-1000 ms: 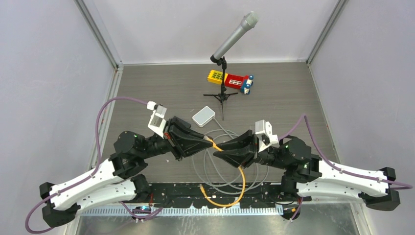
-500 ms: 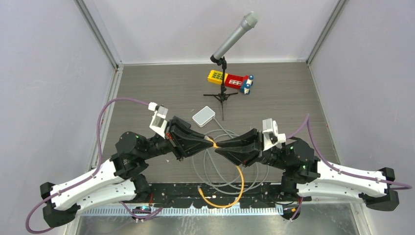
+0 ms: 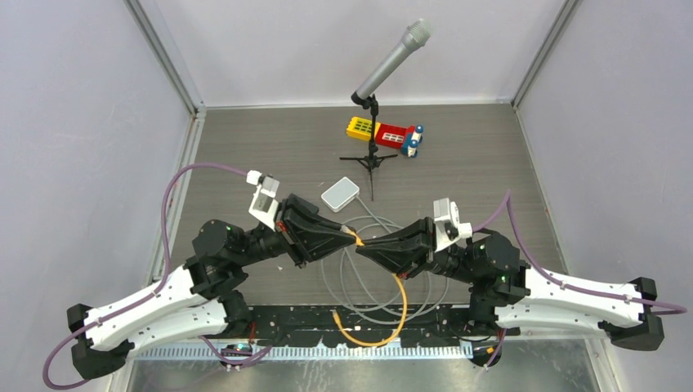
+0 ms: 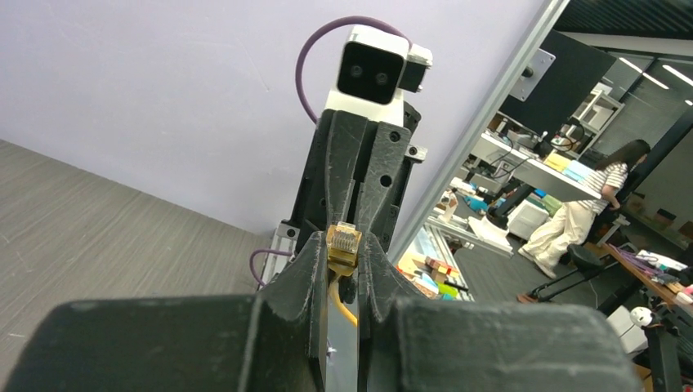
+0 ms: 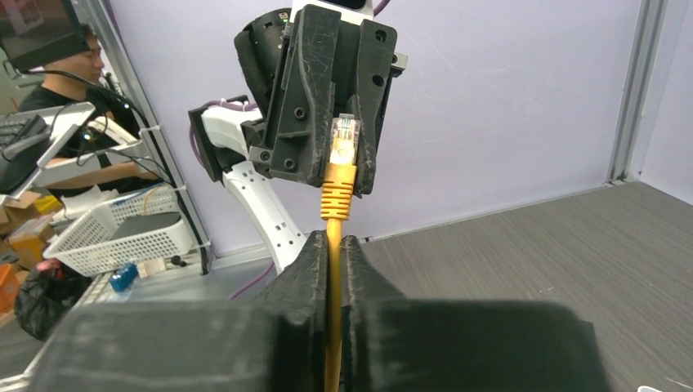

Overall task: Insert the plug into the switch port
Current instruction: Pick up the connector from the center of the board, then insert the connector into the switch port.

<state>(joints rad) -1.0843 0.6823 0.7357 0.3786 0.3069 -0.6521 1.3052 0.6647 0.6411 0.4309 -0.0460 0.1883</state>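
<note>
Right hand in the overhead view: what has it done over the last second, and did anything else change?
The right hand stayed beside the left hand and closed on the orange cable just behind the plug. The left hand kept its grip on the plug. The white switch, the microphone and the toy blocks stayed where they were.

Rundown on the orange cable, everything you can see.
The orange cable is a thin, flexible patch lead with a clear plug and ribbed orange boot. The left gripper pinches the plug; the right gripper clamps the cord just below the boot. The rest loops down across grey cables to a second plug at its free end.
</note>
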